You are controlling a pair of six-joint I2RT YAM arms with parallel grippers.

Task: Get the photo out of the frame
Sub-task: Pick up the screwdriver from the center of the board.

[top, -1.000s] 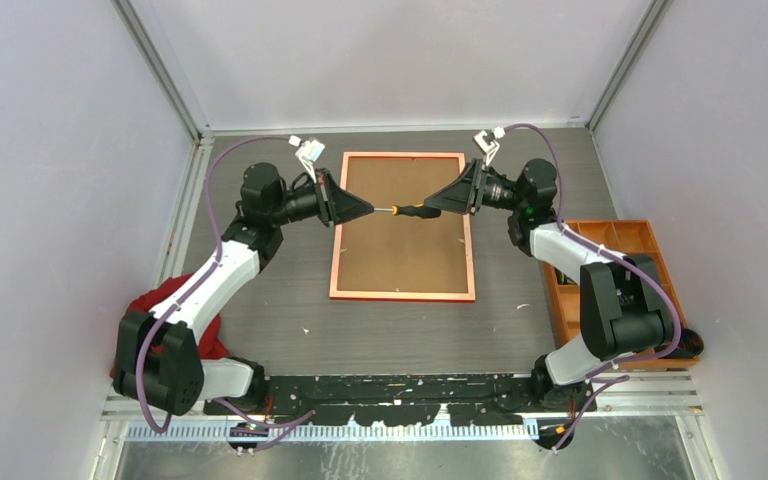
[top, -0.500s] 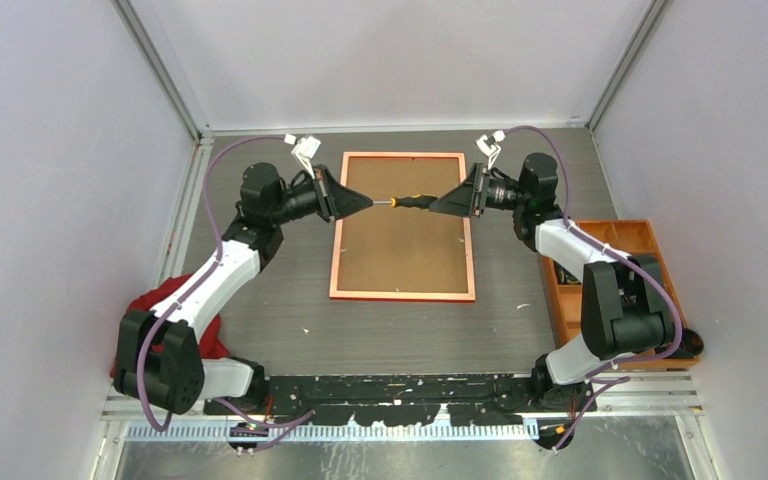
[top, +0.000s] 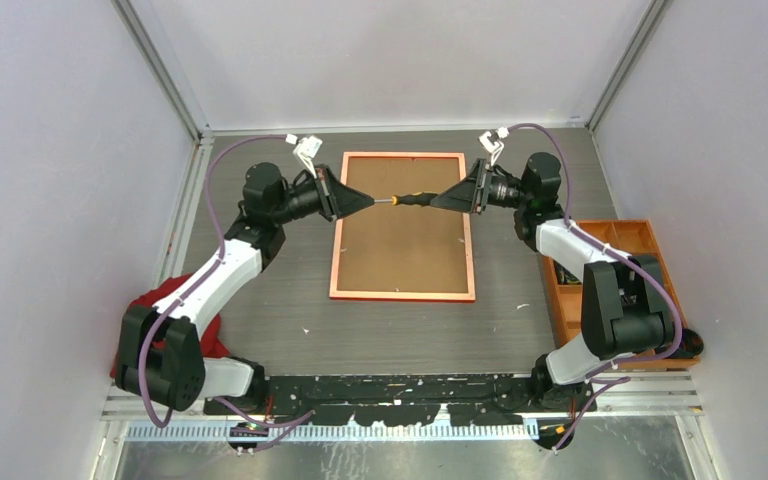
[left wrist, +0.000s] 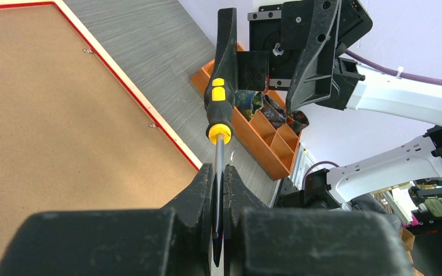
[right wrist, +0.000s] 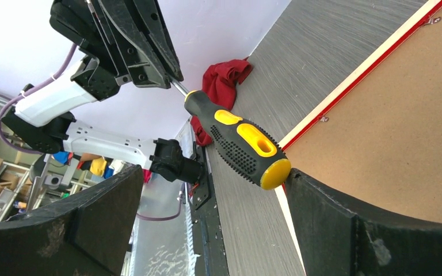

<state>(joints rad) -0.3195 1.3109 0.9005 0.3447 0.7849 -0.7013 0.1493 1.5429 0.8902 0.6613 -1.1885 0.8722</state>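
- the frame (top: pixel 335 250) lies flat in the middle of the table, closer to the far edge; it's back-side up, so all you see is the brown backing board (top: pixel 400 250) inside the red rim; small metal tabs (left wrist: pixel 152 125) sit along its edge
- left gripper (top: pixel 372 203) is clamped tight on the metal shaft of a black-and-yellow screwdriver (top: pixel 408 200), held level above the far part of the board
- right gripper (top: pixel 433 203) has its fingers spread wide; the handle's butt end pokes in between them; can't tell if it touches a finger
- orange compartment tray (top: pixel 610 225) sits by the right edge; red cloth (right wrist: pixel 224 75) by the left edge
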